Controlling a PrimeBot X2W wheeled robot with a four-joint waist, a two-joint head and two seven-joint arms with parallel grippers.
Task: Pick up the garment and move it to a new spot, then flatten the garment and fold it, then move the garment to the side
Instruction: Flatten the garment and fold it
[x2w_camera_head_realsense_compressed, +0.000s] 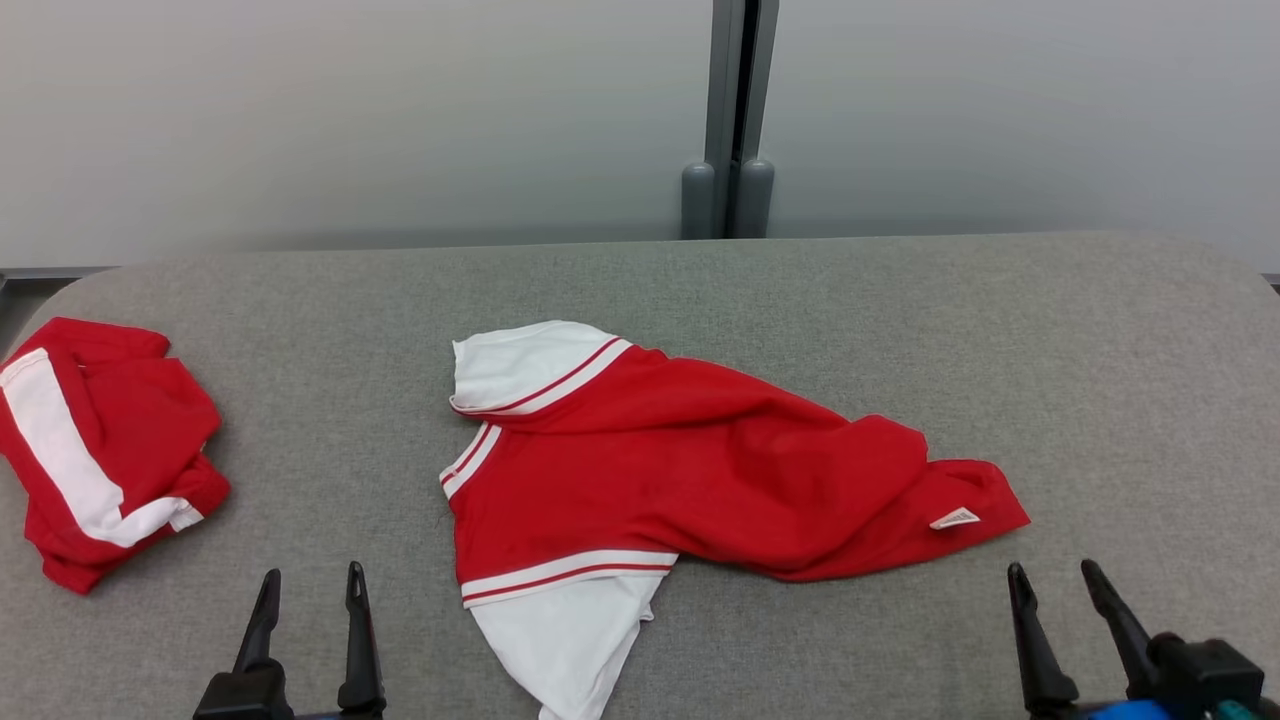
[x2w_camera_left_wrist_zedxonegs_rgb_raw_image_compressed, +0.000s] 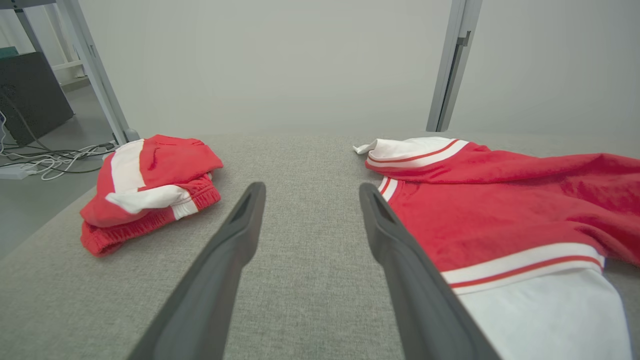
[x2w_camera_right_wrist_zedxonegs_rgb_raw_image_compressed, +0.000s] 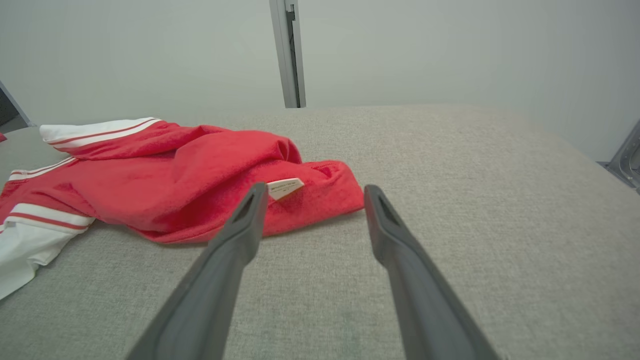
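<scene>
Red with white sleeves, the garment (x2w_camera_head_realsense_compressed: 690, 460) lay crumpled at the centre of the table (x2w_camera_head_realsense_compressed: 900, 300). The left gripper (x2w_camera_head_realsense_compressed: 312, 572) and right gripper (x2w_camera_head_realsense_compressed: 1052, 567) stood near, 1 beside each end, jaws wide and empty, likely ready to grasp.

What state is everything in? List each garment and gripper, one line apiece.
red and white shirt: rumpled and unfolded in the middle of the grey table, held by neither gripper.
red shorts: bunched in a loose bundle near the table's left edge, untouched.
left gripper: open, empty, left of the shirt's near white sleeve.
right gripper: open, empty, close to the shirt's right end, apart from it.
</scene>
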